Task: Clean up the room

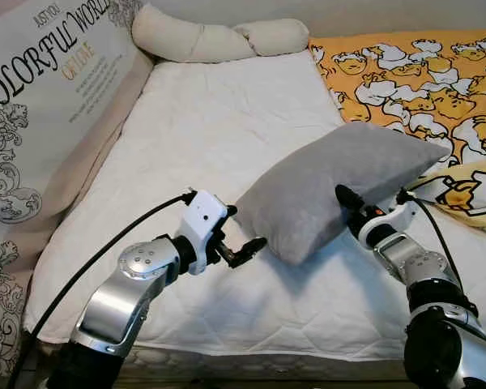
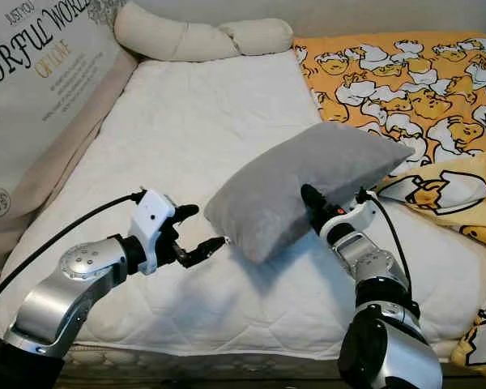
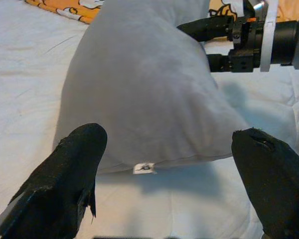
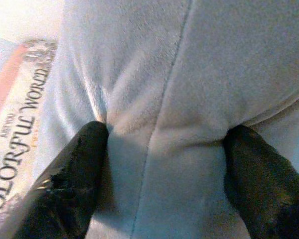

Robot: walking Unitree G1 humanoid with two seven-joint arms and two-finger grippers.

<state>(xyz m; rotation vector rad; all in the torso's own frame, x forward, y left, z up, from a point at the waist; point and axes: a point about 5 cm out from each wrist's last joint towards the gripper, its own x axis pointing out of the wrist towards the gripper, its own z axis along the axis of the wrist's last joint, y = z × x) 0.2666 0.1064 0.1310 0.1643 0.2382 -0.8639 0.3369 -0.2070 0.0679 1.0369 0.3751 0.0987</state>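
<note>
Grey pillow point(image 1: 340, 188) held tilted above the white mattress point(image 1: 202, 162) of the bed, its lower corner just over the quilted surface and its upper end reaching toward the duck-print blanket point(image 1: 421, 77). The right gripper point(image 1: 346, 207) has its jaws pinching the pillow's near edge; the fabric puckers and folds between the fingers point(image 4: 84, 164), which suggests a soft, light, plush filling that yields easily and may sag or slip from a shallow pinch. A deeper bite on a bunched corner or along the seam would likely hold better. The left gripper point(image 1: 245, 247) hovers just beside the pillow's lower corner, jaws spread, holding nothing. A long cream bolster point(image 1: 219, 36) lies at the head of the bed; a printed cushion point(image 1: 40, 89) leans along the left side
</note>
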